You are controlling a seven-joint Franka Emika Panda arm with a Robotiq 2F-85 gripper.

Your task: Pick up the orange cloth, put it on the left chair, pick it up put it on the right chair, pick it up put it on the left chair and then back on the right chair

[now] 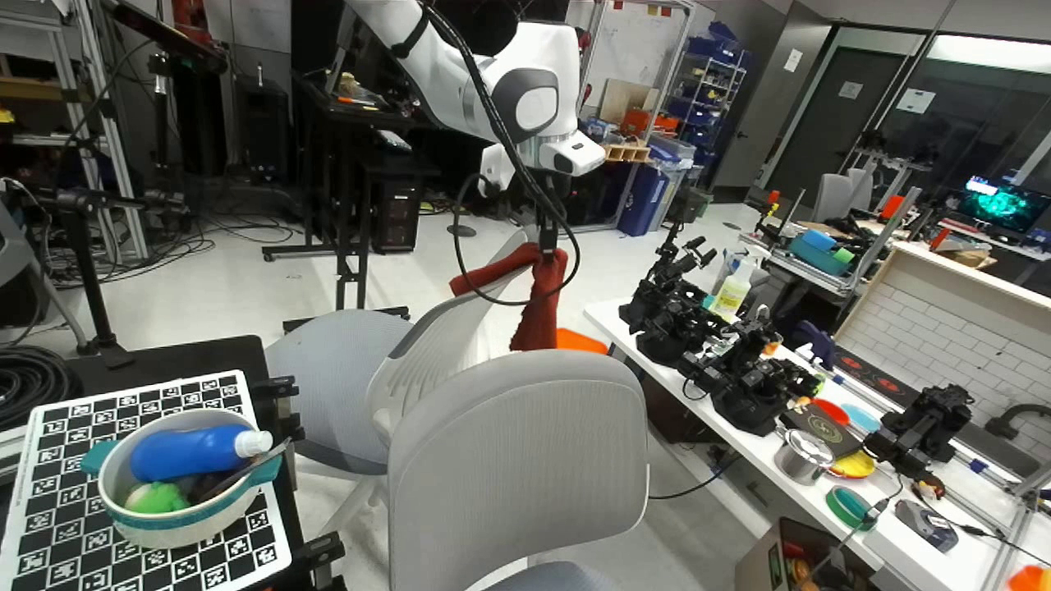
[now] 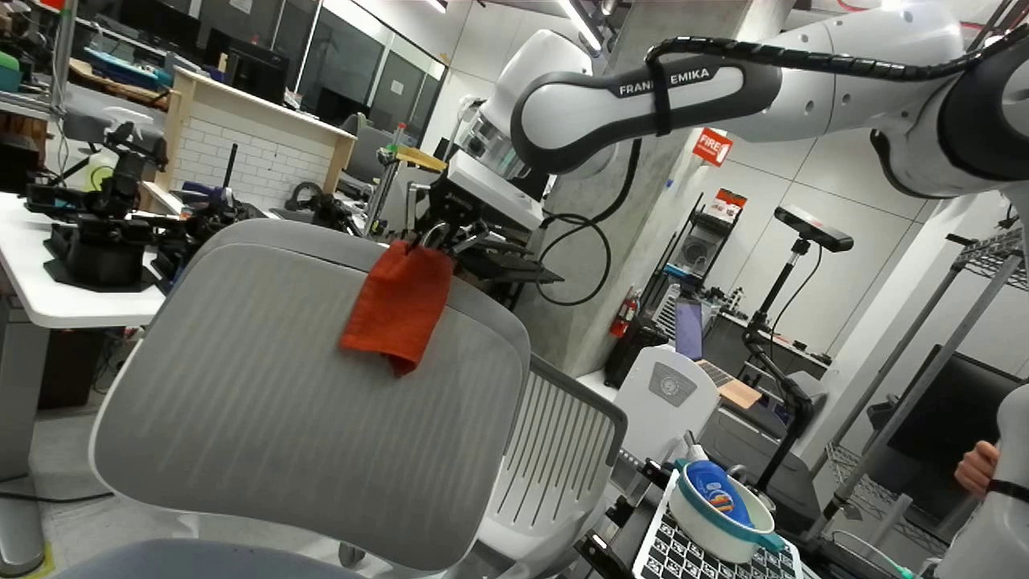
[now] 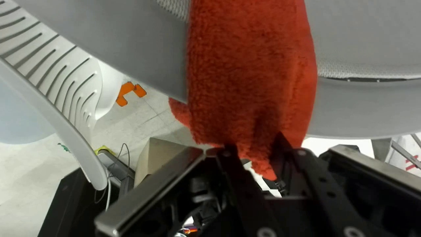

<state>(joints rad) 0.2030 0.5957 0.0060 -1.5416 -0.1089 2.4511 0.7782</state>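
We see the orange cloth (image 2: 399, 310) laid over the top edge of the left chair (image 1: 439, 336), on its backrest: one part hangs down along the front, and another part hangs behind this edge. The hand (image 3: 255, 146) is just above the same edge and points downward. In the wrist view we observe that it pinches the cloth from two sides, so the fabric is gathered there and a small end comes out of the grip. The right chair (image 1: 521, 468) stands beside the left chair, and its backrest is apart from the cloth. Near both chairs there is a dark surface (image 1: 197, 357); close to its edge on the chairs' side lies a patterned board (image 1: 61, 492), and on this board we notice a pot (image 1: 168, 533) which contains a blue bottle (image 1: 189, 453). A white surface (image 2: 88, 310) carries several black devices (image 1: 751, 394), one of them close to its corner. Between the chairs, in the wrist view, a bright orange piece (image 3: 124, 90) lies on the floor (image 3: 144, 121).
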